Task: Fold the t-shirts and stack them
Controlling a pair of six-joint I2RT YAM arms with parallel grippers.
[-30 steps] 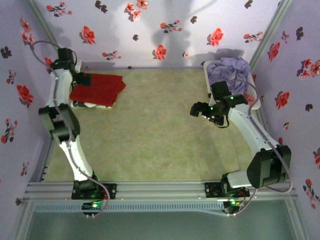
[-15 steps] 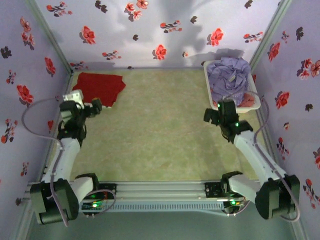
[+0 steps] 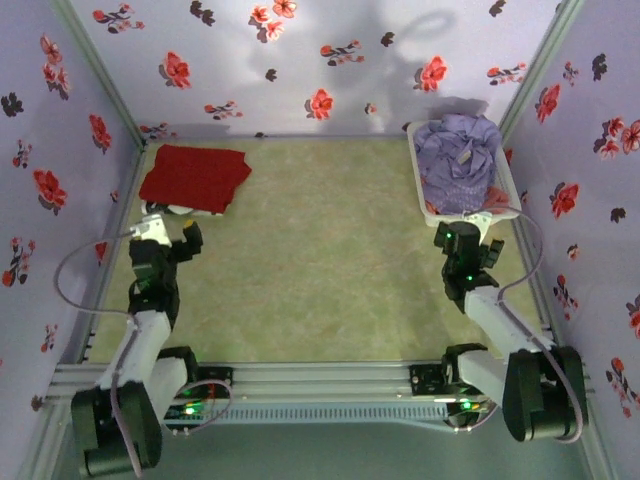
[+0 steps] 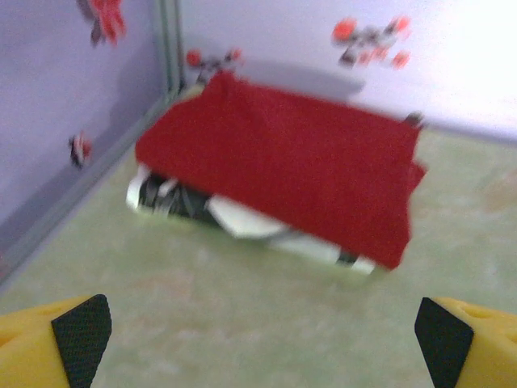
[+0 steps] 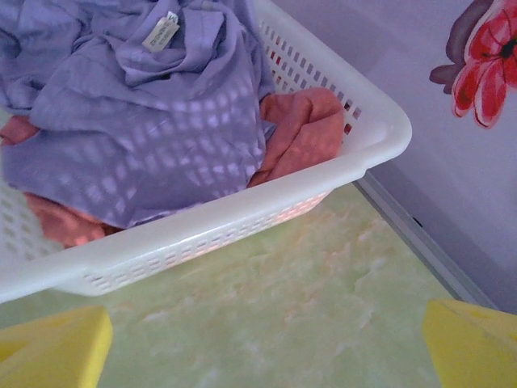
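Top external view: the red t-shirt (image 3: 195, 178) lies folded at about 10 o'clock on the table (image 3: 320, 260), close to the corner where the flowered walls meet. It is a flat rectangle whose long axis runs roughly 9-to-3, with the 3 o'clock end tipped a little toward the near side. A white t-shirt (image 3: 180, 208) with black print peeks out from under its near edge. The left fingers (image 3: 191, 237) sit just to the 6 o'clock side of this pile, apart from it and pointing toward it.

In the left wrist view the two fingers (image 4: 81, 339) are spread wide at the bottom corners with only bare table between them. The red t-shirt (image 4: 283, 170) sits ahead at 12 o'clock, draped over the white t-shirt (image 4: 242, 222), whose edge sticks out along the near side.

At about 2 o'clock on the table stands a white basket (image 3: 470, 212), its long axis near 12-to-6. The lavender t-shirt (image 3: 458, 150) is heaped in it, crumpled, with no clear axis. The right fingers (image 3: 443, 235) are just at the basket's 6 o'clock end.

In the right wrist view these fingers (image 5: 52, 347) are also released and wide apart, gripping nothing. The basket (image 5: 242, 214) rim lies ahead at 12 o'clock, near but not touched. The lavender t-shirt (image 5: 145, 105) shows its neck label (image 5: 161, 31) at the far side, over a salmon cloth (image 5: 303, 129).
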